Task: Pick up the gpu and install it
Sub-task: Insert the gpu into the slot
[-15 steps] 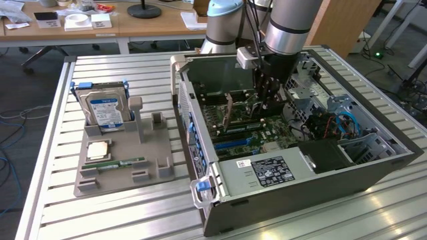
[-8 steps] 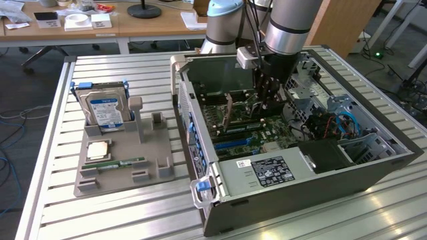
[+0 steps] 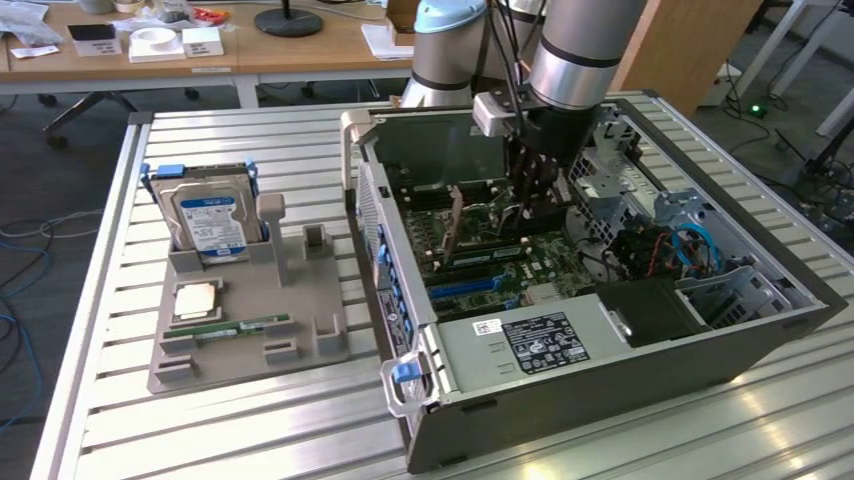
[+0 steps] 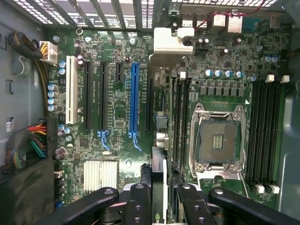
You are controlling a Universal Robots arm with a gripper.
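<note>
Wrist view: the claw (image 4: pixel 161 199) is partly closed, gripping the gpu (image 4: pixel 158 164) edge-on between its fingers. The gpu stands just beside the blue slot (image 4: pixel 134 101), inside the open case (image 3: pixel 641 390); I cannot tell whether it is seated.

Ribbed bare-aluminium table (image 3: pixel 267 430); matt grey plastic tray (image 3: pixel 314 345); glossy green motherboard (image 4: pixel 117 140); grey sheet-metal computer case (image 3: pixel 627 390); matt black gripper (image 4: pixel 159 199) fingers (image 4: pixel 138 206).

Hard drive (image 3: pixel 211 225) upright in grey holder (image 3: pixel 304 300)
</note>
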